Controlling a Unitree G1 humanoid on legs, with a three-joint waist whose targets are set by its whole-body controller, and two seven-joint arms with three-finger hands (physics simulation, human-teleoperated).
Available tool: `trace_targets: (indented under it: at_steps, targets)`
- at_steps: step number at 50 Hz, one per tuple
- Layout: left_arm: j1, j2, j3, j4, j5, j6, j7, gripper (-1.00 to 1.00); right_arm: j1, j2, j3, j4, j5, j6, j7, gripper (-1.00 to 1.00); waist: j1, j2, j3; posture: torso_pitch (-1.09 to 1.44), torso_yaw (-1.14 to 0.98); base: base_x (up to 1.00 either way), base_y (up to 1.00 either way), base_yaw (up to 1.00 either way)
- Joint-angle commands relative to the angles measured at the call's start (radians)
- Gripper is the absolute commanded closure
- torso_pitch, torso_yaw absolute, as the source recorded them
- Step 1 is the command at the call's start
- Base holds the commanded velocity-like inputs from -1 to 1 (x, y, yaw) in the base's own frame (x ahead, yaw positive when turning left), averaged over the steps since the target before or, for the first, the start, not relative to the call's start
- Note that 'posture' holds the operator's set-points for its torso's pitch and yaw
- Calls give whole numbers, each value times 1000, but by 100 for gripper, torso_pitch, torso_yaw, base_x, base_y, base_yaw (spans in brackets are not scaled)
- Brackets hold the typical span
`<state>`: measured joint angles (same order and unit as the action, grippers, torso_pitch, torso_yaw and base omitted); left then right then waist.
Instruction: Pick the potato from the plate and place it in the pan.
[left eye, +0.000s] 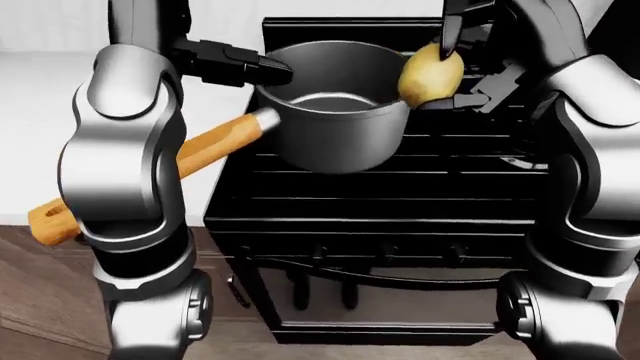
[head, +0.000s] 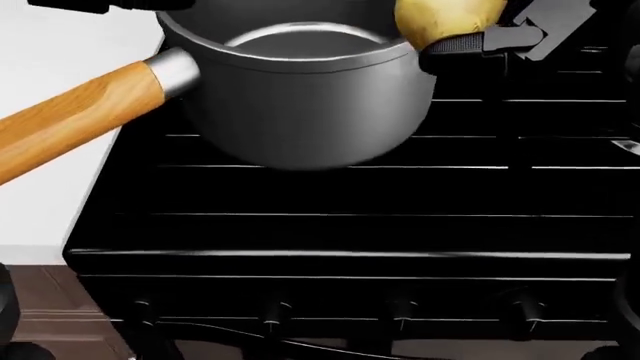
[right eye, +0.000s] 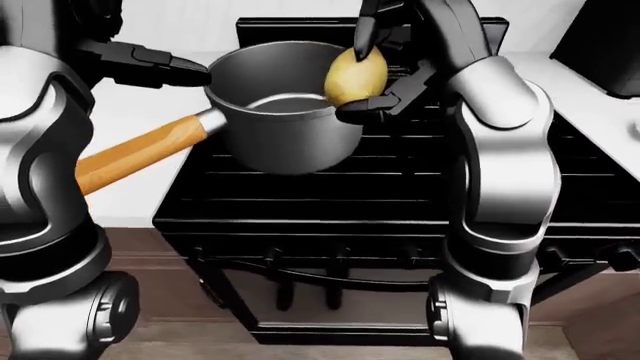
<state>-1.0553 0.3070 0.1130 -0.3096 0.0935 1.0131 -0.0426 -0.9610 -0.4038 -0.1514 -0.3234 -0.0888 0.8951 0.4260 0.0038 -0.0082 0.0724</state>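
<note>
Gripping the potato (right eye: 356, 76) in closed fingers, the right hand (right eye: 378, 71) is holding it over the pan's (left eye: 335, 120) right rim; the left hand (left eye: 232, 62), fingers extended, is hovering beside the pan on the stove (left eye: 400, 195).

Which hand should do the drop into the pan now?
The right hand. It already holds the potato at the pan's rim, so it likely only needs to shift over the opening and release. The left hand holds nothing, beside the far rim.
</note>
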Motion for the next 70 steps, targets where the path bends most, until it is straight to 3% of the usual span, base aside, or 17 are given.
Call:
trace_targets:
  at_steps: [1, 8, 22, 45, 48, 57, 62, 64, 70]
  targets:
    - [-33, 14, 16, -26, 8, -32, 7, -100, -36, -7, -6, -26, 0, -27, -8, 100, 4, -8, -31, 0, 0, 0, 0, 0]
    - [-35, 14, 14, -37, 9, -20, 6, -100, -36, -6, -2, -30, 0, -24, -8, 100, -8, 7, -37, 0, 0, 0, 0, 0]
    - [-32, 11, 11, -33, 15, -27, 4, -100, -48, -6, -3, -47, -1, -2, -7, 100, -8, -4, -39, 0, 0, 0, 0, 0]
    - [-35, -13, -14, -55, 65, -15, -24, -100, -107, -36, -14, -86, 18, 73, -16, 100, -4, -2, -32, 0, 0, 0, 0, 0]
    - [-29, -21, -18, -52, 73, -20, -27, -100, -159, -54, -16, -84, 22, 104, -22, 100, -3, -2, -31, 0, 0, 0, 0, 0]
    - [-27, -28, -16, -44, 87, -28, -35, -100, -442, -91, 74, 225, -82, 10, 49, 100, -9, 4, -27, 0, 0, 0, 0, 0]
    - [-28, -27, -13, -46, 88, -27, -37, -100, -646, -63, 114, 542, -178, -144, 108, 100, -14, 11, -25, 0, 0, 0, 0, 0]
    - [-30, -27, -12, -47, 88, -25, -37, -100, -714, -41, 105, 663, -199, -199, 118, 100, -17, 15, -25, 0, 0, 0, 0, 0]
    - [-29, -28, -11, -39, 88, -33, -37, -100, -997, 20, 115, 1232, -258, -476, 92, 100, -23, 24, -27, 0, 0, 0, 0, 0]
